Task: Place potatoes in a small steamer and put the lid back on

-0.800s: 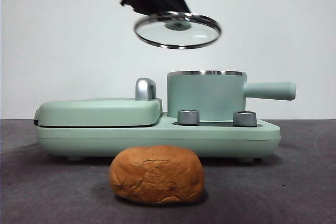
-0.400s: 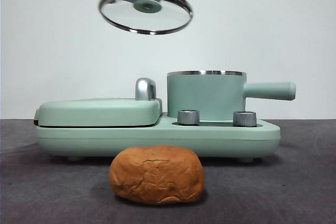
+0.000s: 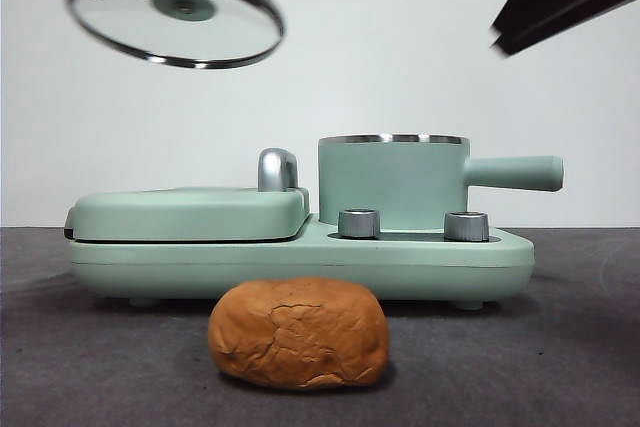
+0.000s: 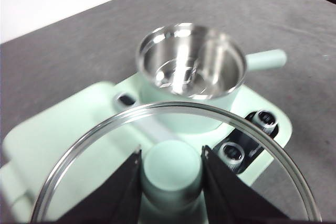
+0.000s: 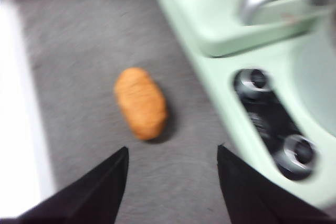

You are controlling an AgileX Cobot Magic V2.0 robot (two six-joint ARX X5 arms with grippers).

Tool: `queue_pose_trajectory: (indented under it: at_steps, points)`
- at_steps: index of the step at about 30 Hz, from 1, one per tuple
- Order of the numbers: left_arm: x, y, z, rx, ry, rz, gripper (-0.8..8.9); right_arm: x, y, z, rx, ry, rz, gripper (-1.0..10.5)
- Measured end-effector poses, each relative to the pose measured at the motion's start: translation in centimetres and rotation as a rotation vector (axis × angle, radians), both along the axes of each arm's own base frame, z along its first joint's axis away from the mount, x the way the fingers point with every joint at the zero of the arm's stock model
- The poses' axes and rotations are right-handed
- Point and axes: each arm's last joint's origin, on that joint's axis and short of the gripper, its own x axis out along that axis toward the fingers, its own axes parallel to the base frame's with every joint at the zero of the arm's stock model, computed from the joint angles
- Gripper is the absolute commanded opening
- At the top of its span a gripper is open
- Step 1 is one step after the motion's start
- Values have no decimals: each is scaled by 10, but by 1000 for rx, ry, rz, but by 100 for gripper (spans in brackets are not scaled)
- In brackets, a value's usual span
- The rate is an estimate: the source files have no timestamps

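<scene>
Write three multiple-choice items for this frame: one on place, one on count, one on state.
1. Where is the lid?
A. on the small steamer
B. held in the air by the left gripper
C. on the table

2. How many steel knobs show on the cooker's front?
A. one
B. two
C. four

3. What is in the small steamer?
A. nothing
B. the potato
C. water

Answers: 1 B, the jaws clamp its green knob up high. 2 B, the front view shows a pair. 3 A, its steel bowl is bare and the potato lies on the table.
</scene>
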Motion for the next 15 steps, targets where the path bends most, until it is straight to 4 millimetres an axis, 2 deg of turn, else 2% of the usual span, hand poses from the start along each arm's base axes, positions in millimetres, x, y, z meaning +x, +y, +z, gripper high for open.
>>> queue_pose_trajectory:
  at_steps: [8, 15]
  points:
    - [-23, 17, 11, -19, -49, 41, 10, 8, 44, -27, -88, 38, 190, 331]
    - [-25, 18, 12, -22, -56, 43, 10, 27, 73, -55, -131, 66, 212, 332]
